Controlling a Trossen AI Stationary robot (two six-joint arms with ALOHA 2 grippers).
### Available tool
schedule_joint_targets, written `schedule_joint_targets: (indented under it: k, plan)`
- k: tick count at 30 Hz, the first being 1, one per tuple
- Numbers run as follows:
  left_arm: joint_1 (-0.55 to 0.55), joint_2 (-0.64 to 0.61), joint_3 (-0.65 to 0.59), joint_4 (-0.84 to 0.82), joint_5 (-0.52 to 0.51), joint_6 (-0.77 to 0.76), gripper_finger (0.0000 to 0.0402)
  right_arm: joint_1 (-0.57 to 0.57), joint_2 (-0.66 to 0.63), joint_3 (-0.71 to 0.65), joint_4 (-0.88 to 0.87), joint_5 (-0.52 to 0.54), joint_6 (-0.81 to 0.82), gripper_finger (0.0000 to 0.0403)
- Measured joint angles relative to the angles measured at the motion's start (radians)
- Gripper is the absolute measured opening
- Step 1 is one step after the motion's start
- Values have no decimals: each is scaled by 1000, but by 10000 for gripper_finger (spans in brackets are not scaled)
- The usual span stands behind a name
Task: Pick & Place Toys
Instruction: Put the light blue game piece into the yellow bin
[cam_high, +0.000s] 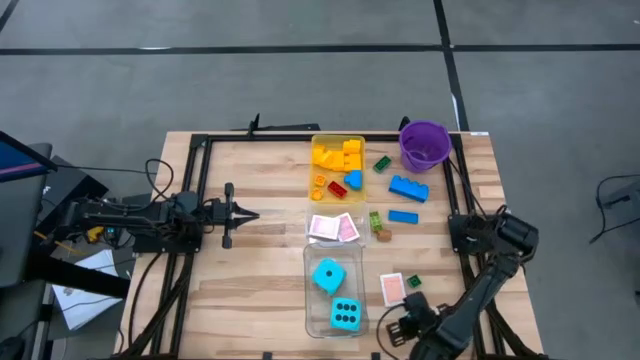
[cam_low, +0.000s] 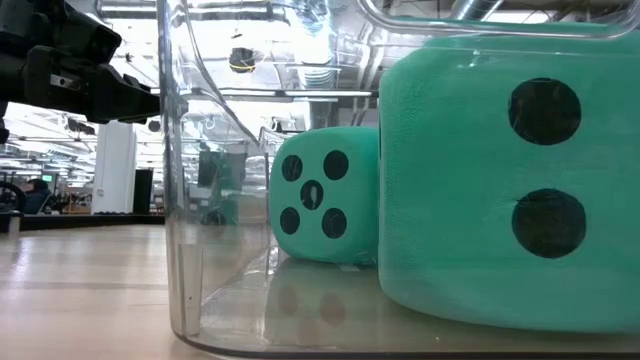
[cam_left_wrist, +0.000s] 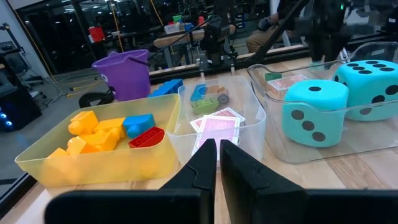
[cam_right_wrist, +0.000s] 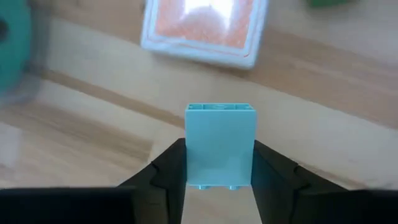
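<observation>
A small light-blue brick (cam_right_wrist: 220, 145) sits pinched between the two dark fingers of the right hand (cam_right_wrist: 220, 163), low over the wooden bench (cam_high: 250, 290) at its near right corner. Just beyond it lies a pink-backed playing card (cam_right_wrist: 202, 28), also seen in the high view (cam_high: 392, 288) with a small green brick (cam_high: 414, 282) beside it.

Two cyan black-dotted dice (cam_high: 327, 274) (cam_high: 346, 314) rest in the clear tray (cam_high: 309, 300) at the near middle. More cards (cam_high: 333, 227) lie in the next tray back, and the yellow-tinted tray (cam_high: 316, 140) beyond holds yellow bricks (cam_high: 338, 155), a blue piece (cam_left_wrist: 138, 123) and a red piece (cam_left_wrist: 147, 138).

Loose on the bench right of the trays are a large blue brick (cam_high: 408, 187), a flat blue brick (cam_high: 403, 217) and green bricks (cam_high: 382, 163), near the purple bucket (cam_high: 424, 146).

The left hand (cam_high: 250, 215) waits at the left side, its fingers pressed together with nothing between them, pointing toward the card tray.
</observation>
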Motion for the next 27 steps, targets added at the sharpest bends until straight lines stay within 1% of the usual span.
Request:
schedule_joint_targets:
  k: [3, 7, 11, 14, 18, 21, 24, 27]
  plan:
    - [0, 0, 0, 0, 0, 0, 17, 31, -38, -1, -82, 60, 65, 134]
    - [0, 0, 0, 7, 0, 0, 17, 36, -89, 0, -208, 148, 64, 134]
    - [0, 0, 0, 7, 0, 0, 17, -19, -140, 0, -363, 274, 31, 134]
    - [0, 0, 0, 7, 0, 0, 17, -87, -181, 0, -445, 368, -54, 134]
    - [0, 0, 0, 7, 0, 0, 17, -224, -248, 1, -504, 493, -226, 137]
    - [0, 0, 0, 7, 0, 0, 17, -361, -300, 1, -495, 560, -411, 137]
    - [0, 0, 0, 7, 0, 0, 17, -517, -343, 1, -429, 593, -642, 138]
    - [0, 0, 0, 7, 0, 0, 17, -686, -381, 1, -299, 611, -909, 139]
